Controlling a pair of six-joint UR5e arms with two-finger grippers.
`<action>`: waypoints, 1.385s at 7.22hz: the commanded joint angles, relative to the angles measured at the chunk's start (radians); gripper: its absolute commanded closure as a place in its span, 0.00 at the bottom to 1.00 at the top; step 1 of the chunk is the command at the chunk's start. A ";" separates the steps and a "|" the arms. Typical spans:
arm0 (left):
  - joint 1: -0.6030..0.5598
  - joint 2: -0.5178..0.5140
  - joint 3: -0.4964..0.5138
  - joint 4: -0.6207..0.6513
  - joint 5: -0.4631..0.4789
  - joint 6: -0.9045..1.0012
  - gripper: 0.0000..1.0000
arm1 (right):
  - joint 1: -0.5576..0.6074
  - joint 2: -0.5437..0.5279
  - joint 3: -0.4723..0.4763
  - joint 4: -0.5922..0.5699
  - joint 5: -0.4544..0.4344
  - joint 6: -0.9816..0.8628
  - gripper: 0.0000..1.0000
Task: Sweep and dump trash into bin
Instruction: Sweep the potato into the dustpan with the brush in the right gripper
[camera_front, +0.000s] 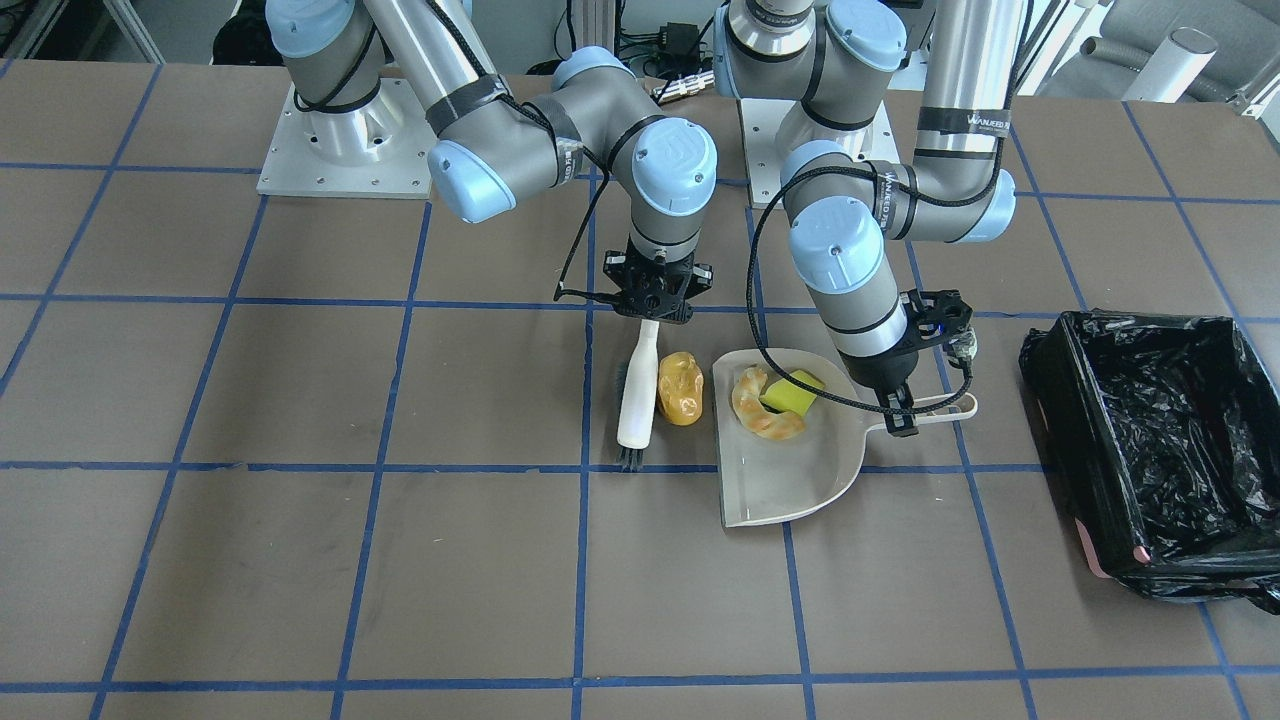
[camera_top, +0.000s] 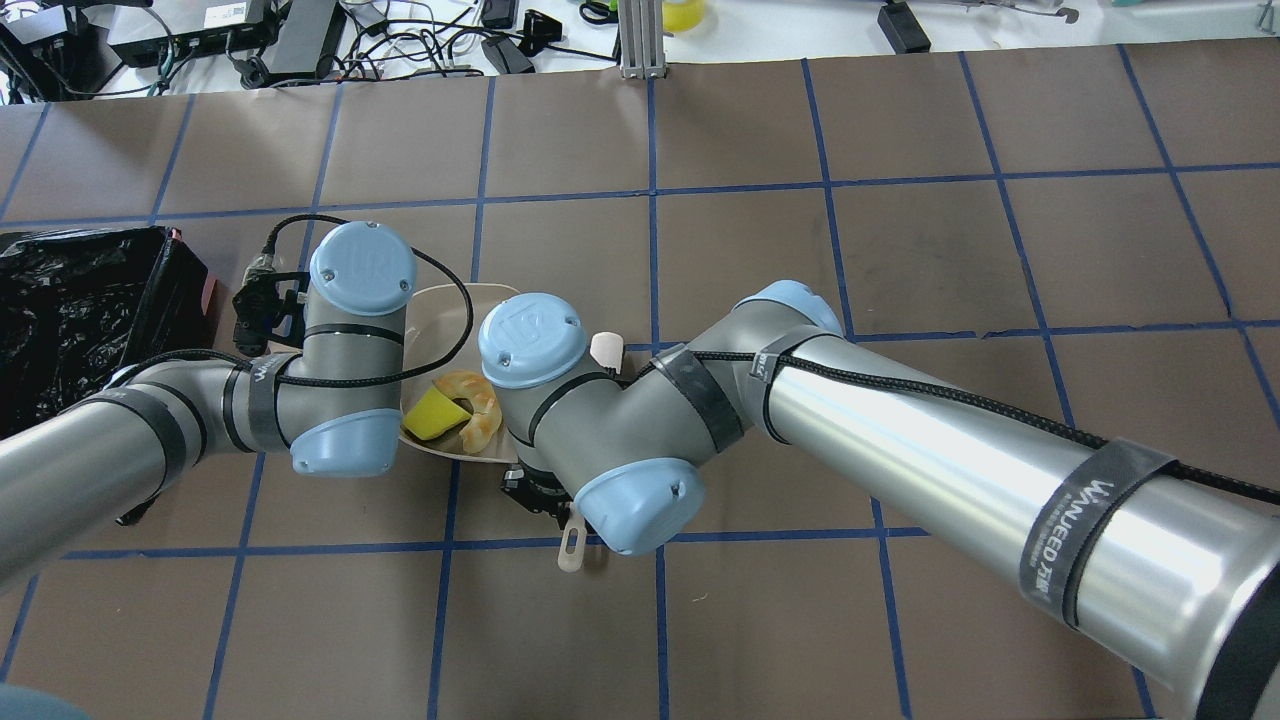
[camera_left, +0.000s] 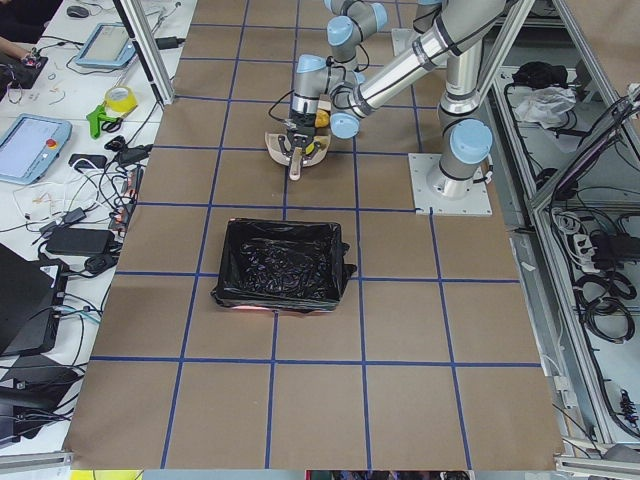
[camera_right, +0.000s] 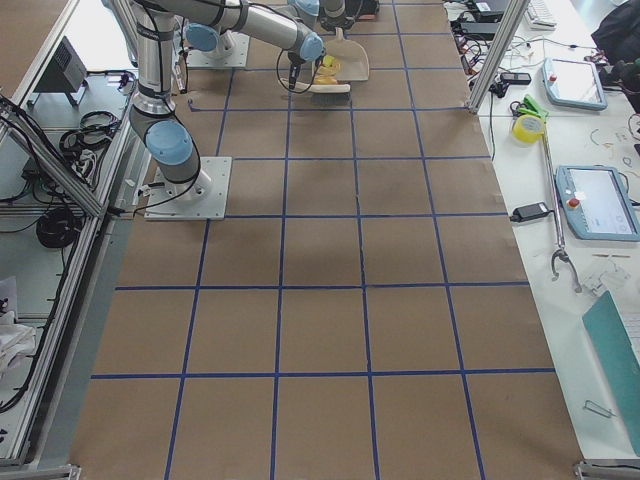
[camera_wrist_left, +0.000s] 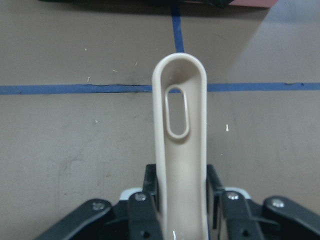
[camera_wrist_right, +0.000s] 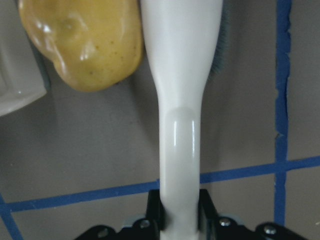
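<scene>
The beige dustpan lies flat on the table, with the tan half-ring and the yellow wedge inside it near its back wall. My left gripper is shut on the dustpan handle. My right gripper is shut on the beige brush, whose bristles rest on the table. The amber lump lies on the table between the brush and the dustpan's open front edge, outside the pan; it also shows in the right wrist view. The black-lined bin stands beyond the dustpan handle.
The table is brown with a grid of blue tape lines. Both arm bases stand on metal plates at the robot's edge. The bin's pink rim shows at one corner. Cables loop from the left wrist over the dustpan.
</scene>
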 joint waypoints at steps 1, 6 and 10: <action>-0.001 0.000 0.002 0.000 0.000 0.001 1.00 | -0.001 0.026 -0.035 -0.029 0.050 -0.005 1.00; -0.001 -0.002 0.013 0.000 0.002 0.005 1.00 | -0.003 0.097 -0.177 -0.022 0.134 0.005 1.00; -0.001 0.000 0.013 0.000 0.002 0.005 1.00 | -0.031 0.094 -0.181 -0.034 0.218 -0.053 1.00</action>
